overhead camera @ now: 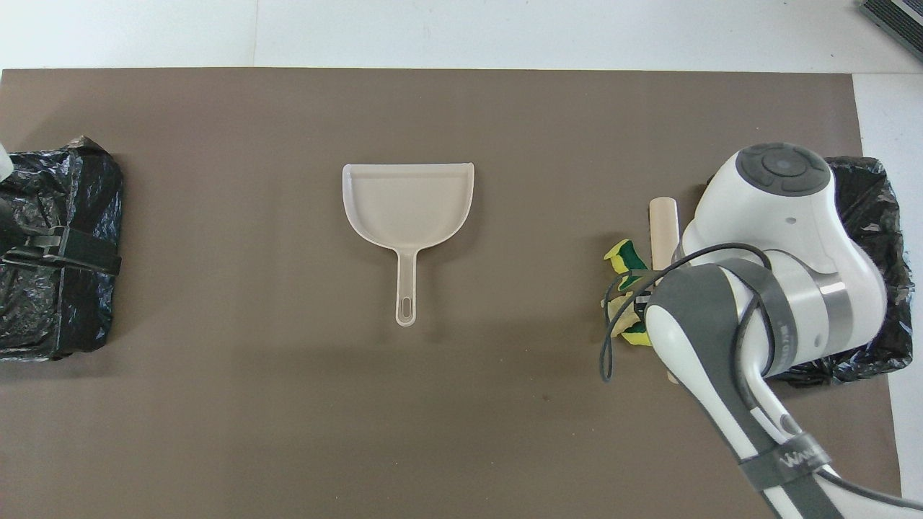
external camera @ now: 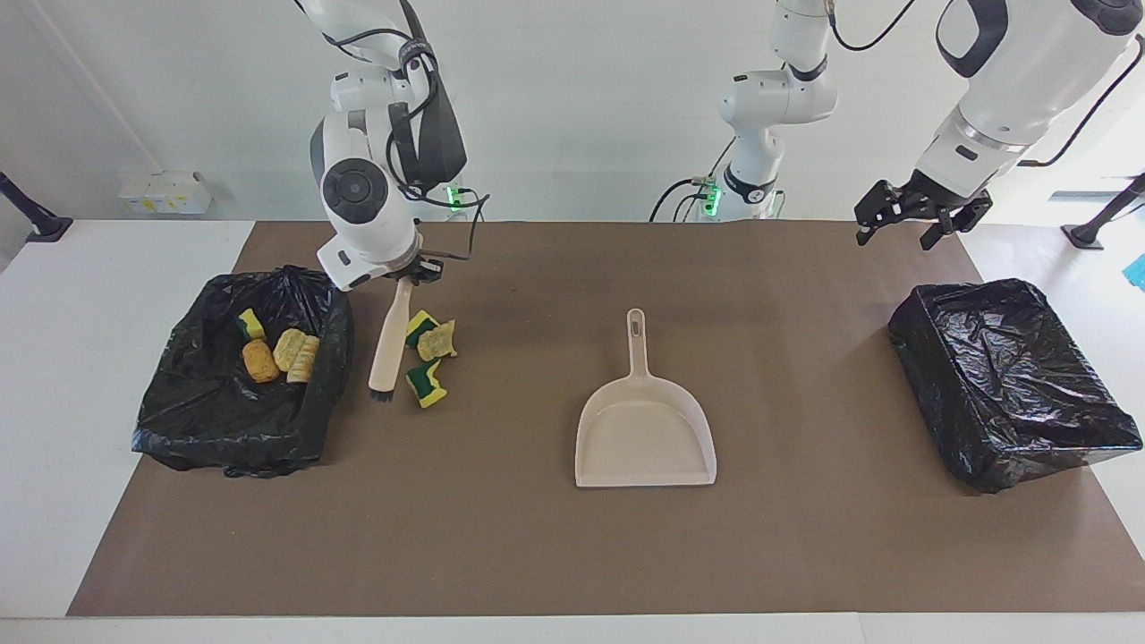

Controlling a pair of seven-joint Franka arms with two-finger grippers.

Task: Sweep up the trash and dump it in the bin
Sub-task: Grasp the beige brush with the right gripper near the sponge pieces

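While the left gripper hangs wide, the right gripper grips the brush between bin and trash

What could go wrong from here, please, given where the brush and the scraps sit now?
1. The right gripper holds the brush with its bristles between the bin and three loose scraps; a sweep could scatter them short of the dustpan.
2. The dustpan lies unheld, well apart from the scraps, while the left gripper waits open over the table's end, so it may slide when scraps arrive.
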